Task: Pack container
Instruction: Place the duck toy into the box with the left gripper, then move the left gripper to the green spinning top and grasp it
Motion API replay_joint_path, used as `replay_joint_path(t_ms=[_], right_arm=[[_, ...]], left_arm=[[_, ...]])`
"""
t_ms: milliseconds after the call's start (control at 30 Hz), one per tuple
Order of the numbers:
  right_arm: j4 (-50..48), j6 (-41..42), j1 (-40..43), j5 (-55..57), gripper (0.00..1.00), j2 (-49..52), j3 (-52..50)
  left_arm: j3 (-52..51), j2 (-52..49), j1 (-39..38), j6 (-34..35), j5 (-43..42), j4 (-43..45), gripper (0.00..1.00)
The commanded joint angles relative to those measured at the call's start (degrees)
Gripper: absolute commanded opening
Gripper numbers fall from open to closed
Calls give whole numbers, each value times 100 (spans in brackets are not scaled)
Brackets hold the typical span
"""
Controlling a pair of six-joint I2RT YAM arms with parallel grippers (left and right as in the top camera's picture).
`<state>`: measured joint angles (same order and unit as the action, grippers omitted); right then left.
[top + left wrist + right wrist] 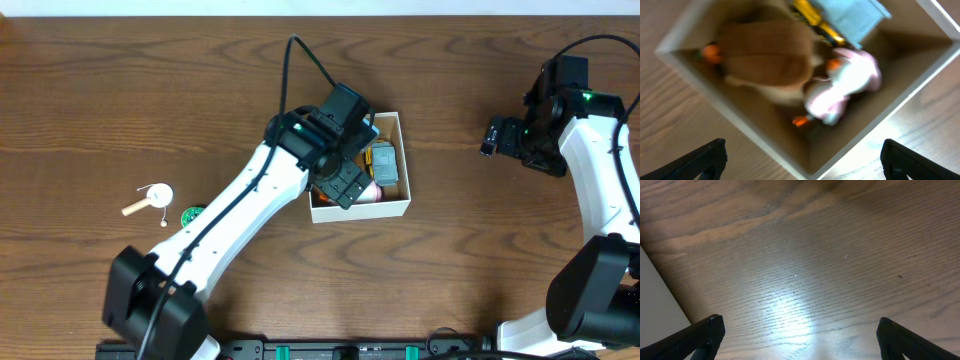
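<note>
The container point(397, 207) is a shallow white box with a tan inside, at the table's middle. My left gripper point(345, 180) hovers over it, open and empty. In the left wrist view the container point(790, 150) holds a brown plush toy point(765, 55), a pink and white toy point(845, 85) and a blue and yellow toy point(850, 15); my left gripper's fingertips point(802, 160) are wide apart above the box's near corner. My right gripper point(497, 135) is far right, open and empty over bare wood point(800, 335).
On the left of the table lie a small white disc toy with a wooden stick point(152, 198) and a small green round toy point(192, 215). A white box wall point(655, 305) shows at the left edge of the right wrist view.
</note>
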<state>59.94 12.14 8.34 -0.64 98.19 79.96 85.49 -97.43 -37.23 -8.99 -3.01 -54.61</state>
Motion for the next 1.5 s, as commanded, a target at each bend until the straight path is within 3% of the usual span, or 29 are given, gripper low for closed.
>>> replay_joint_path(t_ms=[0, 167, 333, 467, 567, 667, 967, 1467], right_arm=[[-17, -63, 17, -26, 99, 9, -26], [-17, -63, 22, -26, 99, 9, -26], [-22, -63, 22, -28, 99, 9, -26], [-24, -63, 22, -28, 99, 9, -26], [-33, -61, 22, -31, 99, 9, -26], [-39, -61, 22, -33, 99, 9, -26], [-33, -63, 22, -31, 99, 9, -26], [7, -63, 22, -28, 99, 9, -26]], left_arm=[[-9, 616, 160, 750, 1091, -168, 98], [-9, 1366, 1005, 1834, 1464, -535, 98], [-11, 1926, 2535, 2992, 1384, -916, 98], [-46, 1945, 3628, 3071, 774, -1161, 98], [-337, 1803, 4162, 2719, 111, -1080, 98], [-813, 1565, 4352, 2426, -332, -925, 98], [-2151, 890, 4382, 2433, -411, -105, 98], [-3268, 774, 4548, 2649, -407, 997, 98]])
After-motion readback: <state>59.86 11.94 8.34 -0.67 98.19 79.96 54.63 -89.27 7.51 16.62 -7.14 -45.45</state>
